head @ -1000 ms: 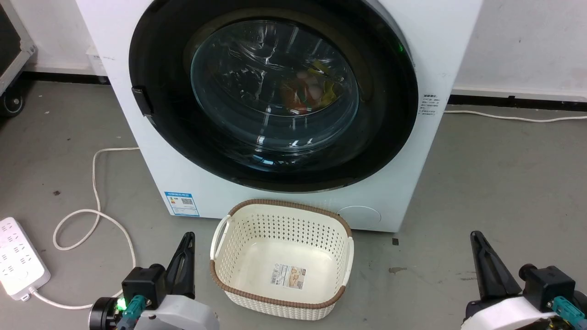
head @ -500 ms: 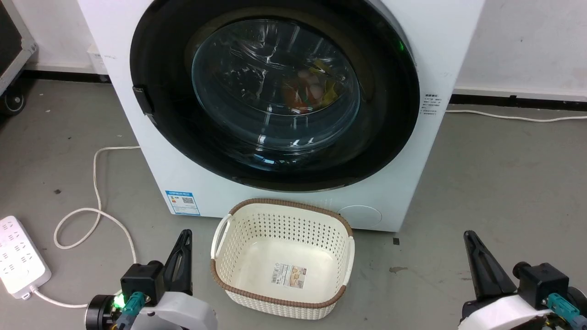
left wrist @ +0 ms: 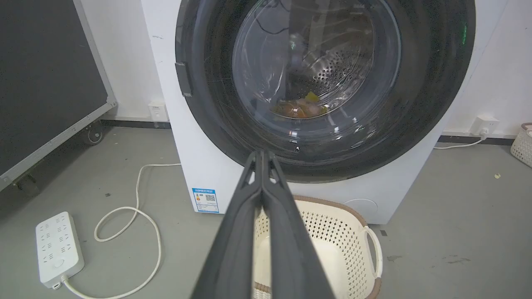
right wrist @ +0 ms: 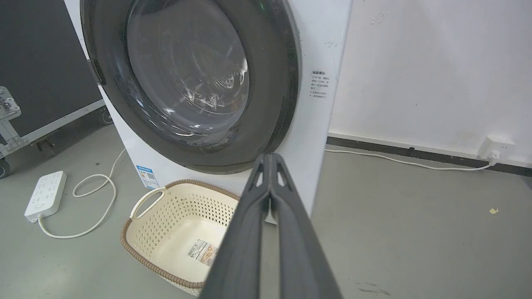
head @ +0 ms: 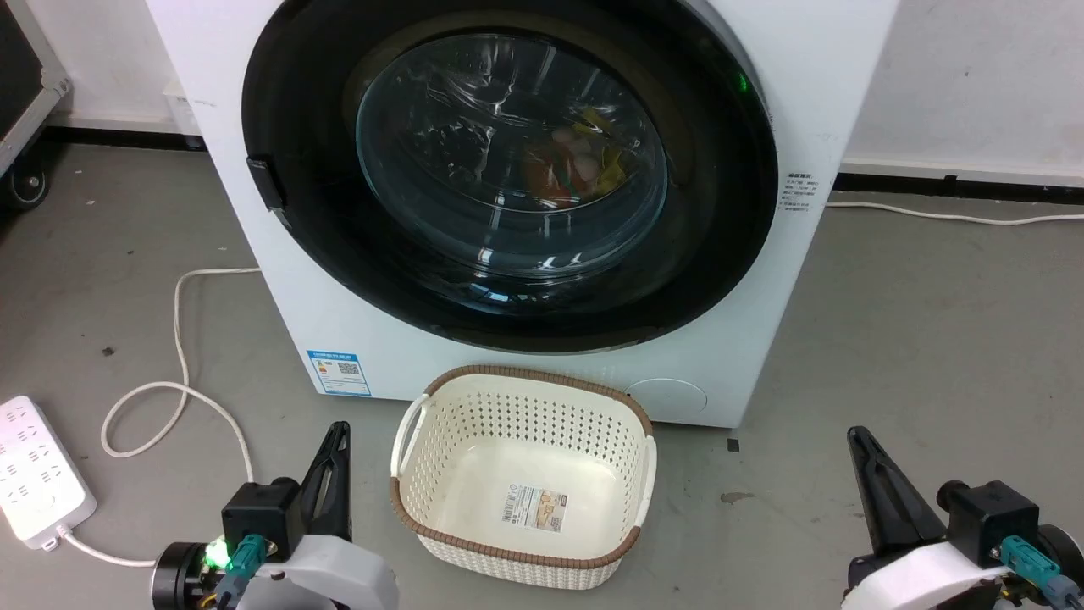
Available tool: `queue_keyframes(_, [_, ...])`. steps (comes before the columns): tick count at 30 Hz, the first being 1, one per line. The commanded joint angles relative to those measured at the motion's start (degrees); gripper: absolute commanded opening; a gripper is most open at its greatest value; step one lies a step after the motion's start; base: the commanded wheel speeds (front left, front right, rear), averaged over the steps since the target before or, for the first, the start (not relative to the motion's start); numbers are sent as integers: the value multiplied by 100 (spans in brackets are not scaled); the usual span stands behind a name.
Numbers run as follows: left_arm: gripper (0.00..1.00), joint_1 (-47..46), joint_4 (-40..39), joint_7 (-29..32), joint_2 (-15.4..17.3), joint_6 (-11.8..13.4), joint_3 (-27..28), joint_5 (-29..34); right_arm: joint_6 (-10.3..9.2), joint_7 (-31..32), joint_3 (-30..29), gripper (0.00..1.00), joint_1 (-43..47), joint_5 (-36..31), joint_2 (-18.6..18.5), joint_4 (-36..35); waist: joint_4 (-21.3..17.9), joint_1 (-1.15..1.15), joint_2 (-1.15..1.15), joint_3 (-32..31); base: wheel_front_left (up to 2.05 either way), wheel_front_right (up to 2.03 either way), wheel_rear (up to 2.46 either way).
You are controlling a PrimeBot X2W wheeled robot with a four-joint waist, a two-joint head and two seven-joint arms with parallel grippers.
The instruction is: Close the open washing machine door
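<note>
the washing machine door (head: 508,169) is seen lying against the front of the washing machine (head: 389,356), behind the cream basket (head: 525,377). the left gripper (head: 340,430) and right gripper (head: 857,436) are held low on either side of the basket, each pinched closed with nothing grasped.

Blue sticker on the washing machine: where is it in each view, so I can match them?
Head view: blue sticker left of centre, low on the washing machine, up-left of the cream perforated basket.
Left wrist view: blue sticker left of centre, lower half.
Right wrist view: blue sticker left of centre, above the basket's handle.
Shared landmark: white power strip on the floor, left of the sticker throughout.
</note>
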Motion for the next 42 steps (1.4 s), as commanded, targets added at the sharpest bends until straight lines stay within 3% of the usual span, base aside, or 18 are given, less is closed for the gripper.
queue_keyframes(1, [0,62,-49,35,5,33,15,45,-2,38,14,0,-58,-62,15,-52,2,0,0,1,0,0,0])
queue_keyframes(42, [0,109,-477,539,9,177,111,371,-3,545,171,0,-103,-304,23,-289,55,0,0,46,0,0,0])
